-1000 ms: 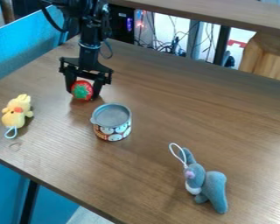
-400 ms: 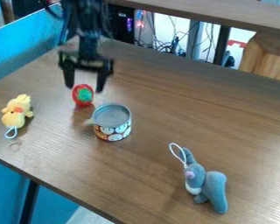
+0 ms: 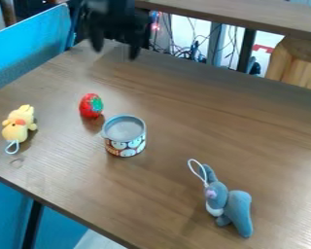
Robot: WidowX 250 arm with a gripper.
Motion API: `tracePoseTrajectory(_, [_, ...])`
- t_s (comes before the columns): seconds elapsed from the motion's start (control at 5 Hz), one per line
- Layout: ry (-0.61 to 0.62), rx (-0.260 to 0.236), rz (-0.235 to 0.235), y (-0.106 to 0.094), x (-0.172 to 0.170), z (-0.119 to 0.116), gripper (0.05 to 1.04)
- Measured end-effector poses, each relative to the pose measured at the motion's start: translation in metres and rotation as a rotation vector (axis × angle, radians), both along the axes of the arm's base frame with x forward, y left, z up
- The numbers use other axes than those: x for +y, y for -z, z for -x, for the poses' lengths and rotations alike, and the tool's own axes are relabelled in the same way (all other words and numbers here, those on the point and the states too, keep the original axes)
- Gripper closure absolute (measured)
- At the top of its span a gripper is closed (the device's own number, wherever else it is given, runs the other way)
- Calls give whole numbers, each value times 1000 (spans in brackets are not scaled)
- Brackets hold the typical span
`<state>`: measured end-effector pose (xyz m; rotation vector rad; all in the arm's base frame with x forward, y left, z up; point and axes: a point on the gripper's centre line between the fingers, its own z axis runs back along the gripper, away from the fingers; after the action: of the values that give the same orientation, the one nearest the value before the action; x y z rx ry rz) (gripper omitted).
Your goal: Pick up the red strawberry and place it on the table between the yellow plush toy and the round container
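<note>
Lying on its side, the strawberry (image 3: pixel 87 106) has green facing right.

From the camera's side, I have the strawberry (image 3: pixel 89 105) nearest me on the bench (image 3: pixel 171 204), towards its far left corner. The tin (image 3: pixel 124 145) stands just beside it, to the right and in front. Left of both, near the bench's left edge, lies the plush chick (image 3: pixel 18 124), its loop pointing forward. Well apart from these, the plush rabbit (image 3: pixel 234 209) lies farthest from me, right of the tin and in front of it.
</note>
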<state>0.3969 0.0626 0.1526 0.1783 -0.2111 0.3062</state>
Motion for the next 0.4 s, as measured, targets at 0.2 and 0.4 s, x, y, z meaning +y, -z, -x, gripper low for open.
tracePoseTrajectory(0.2, [151,-14,15,-16,-31,15,79])
tracePoseTrajectory(0.4, [211,66,12,-3,-42,29,79])
